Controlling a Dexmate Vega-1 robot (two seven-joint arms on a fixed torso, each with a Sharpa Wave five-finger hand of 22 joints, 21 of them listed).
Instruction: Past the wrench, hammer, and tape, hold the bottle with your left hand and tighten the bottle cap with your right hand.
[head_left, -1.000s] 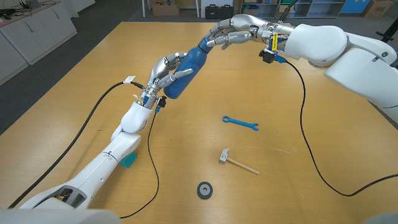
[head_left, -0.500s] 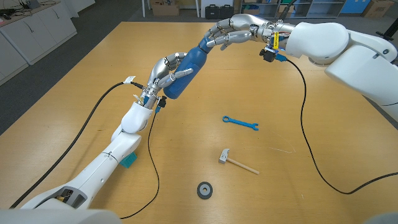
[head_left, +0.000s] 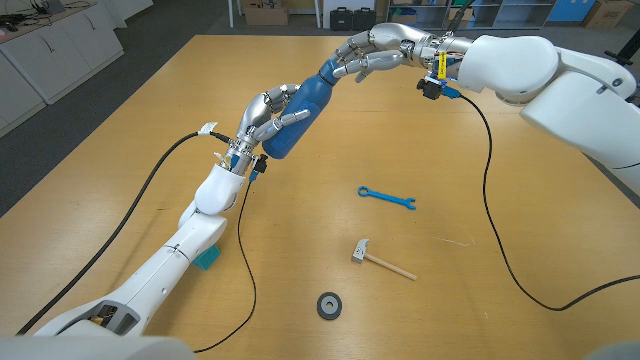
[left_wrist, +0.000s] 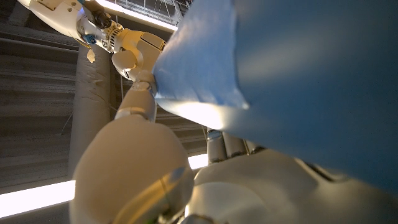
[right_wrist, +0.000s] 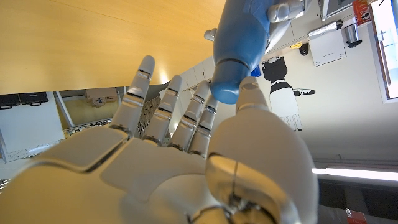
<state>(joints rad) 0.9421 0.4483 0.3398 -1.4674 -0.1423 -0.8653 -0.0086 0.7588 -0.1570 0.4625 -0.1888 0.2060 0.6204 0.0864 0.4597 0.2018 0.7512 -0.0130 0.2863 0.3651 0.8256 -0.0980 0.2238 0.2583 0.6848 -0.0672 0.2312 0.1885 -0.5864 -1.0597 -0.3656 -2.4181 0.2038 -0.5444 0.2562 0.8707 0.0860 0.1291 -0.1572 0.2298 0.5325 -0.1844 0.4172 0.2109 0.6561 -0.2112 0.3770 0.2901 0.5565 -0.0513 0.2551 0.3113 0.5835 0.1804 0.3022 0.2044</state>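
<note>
A blue bottle (head_left: 300, 108) hangs tilted above the table, past the tools. My left hand (head_left: 264, 112) grips its lower body, fingers wrapped around it. The bottle's narrow cap end (head_left: 331, 70) points to my right hand (head_left: 368, 56), whose thumb and fingers are open, not gripping the cap. In the right wrist view the bottle (right_wrist: 241, 40) ends between the thumb (right_wrist: 251, 87) and the other fingers of my right hand (right_wrist: 186, 155). In the left wrist view the bottle (left_wrist: 298, 68) sits right against my left hand (left_wrist: 149, 180).
On the table nearer me lie a blue wrench (head_left: 387, 197), a small hammer (head_left: 381, 260) and a dark roll of tape (head_left: 329, 305). A teal object (head_left: 205, 258) sits beside my left forearm. Black cables trail from both wrists.
</note>
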